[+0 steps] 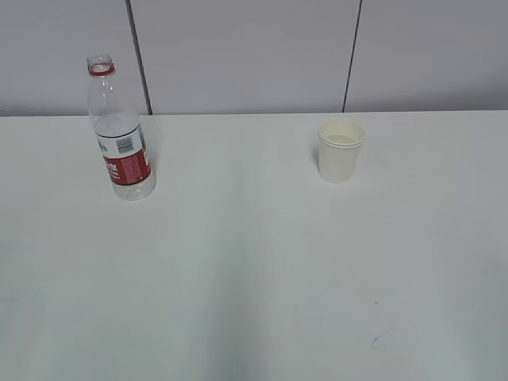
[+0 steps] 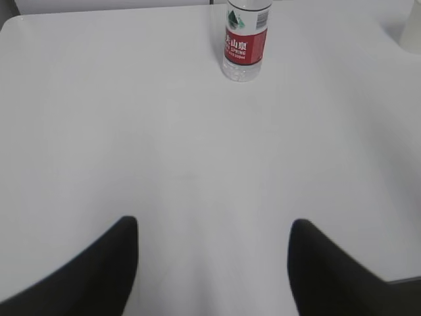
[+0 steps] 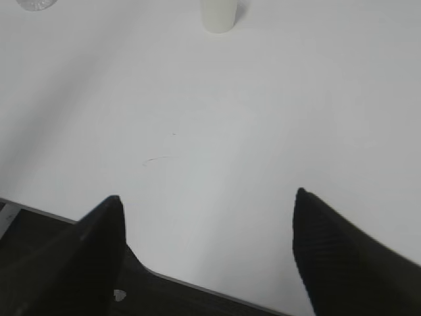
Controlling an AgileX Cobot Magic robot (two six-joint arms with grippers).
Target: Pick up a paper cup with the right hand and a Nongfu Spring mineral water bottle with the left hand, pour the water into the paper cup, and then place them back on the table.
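Note:
The Nongfu Spring mineral water bottle (image 1: 121, 135) stands upright and uncapped at the back left of the white table (image 1: 254, 270). It also shows at the top of the left wrist view (image 2: 245, 39). The paper cup (image 1: 340, 149) stands upright at the back right, and its base shows at the top of the right wrist view (image 3: 218, 16). My left gripper (image 2: 215, 227) is open and empty, well short of the bottle. My right gripper (image 3: 207, 201) is open and empty over the table's near edge, far from the cup. Neither arm shows in the exterior view.
A small dark scuff mark (image 1: 379, 339) lies on the table near the front right; it also shows in the right wrist view (image 3: 156, 158). Grey wall panels (image 1: 254, 48) stand behind the table. The table's front edge (image 3: 197, 284) crosses the right wrist view.

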